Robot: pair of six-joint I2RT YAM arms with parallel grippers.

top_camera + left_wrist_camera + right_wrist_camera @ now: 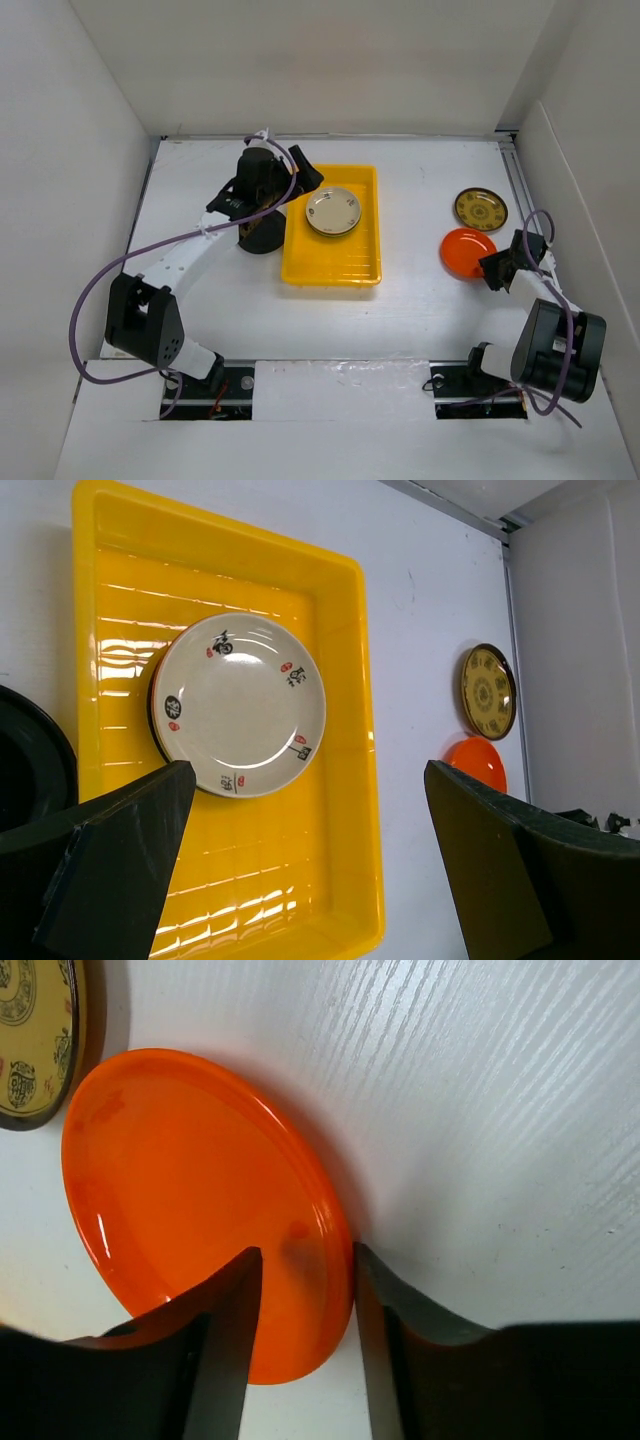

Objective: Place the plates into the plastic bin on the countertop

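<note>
Right arm: folded low, well right of the plastic bin [330,275], wrist dropped to the countertop [420,300]. Right gripper [305,1255] stands partly closed, its 2 fingers [225,1340] straddling the near rim of the orange plate [190,1190]; whether they actually clamp it cannot be told. That plate lies flat, right of the bin. 1 gold-patterned plate [480,209] lies just beyond it, their rims nearly touching.

Left arm: stretched forward, wrist over the bin's left rim. Left gripper [310,780] spread fully, holding nothing. A black plate [30,760] sits just left of the bin. Inside the bin's far half lies the beige plate [240,705], with a dark edge showing under it.
</note>
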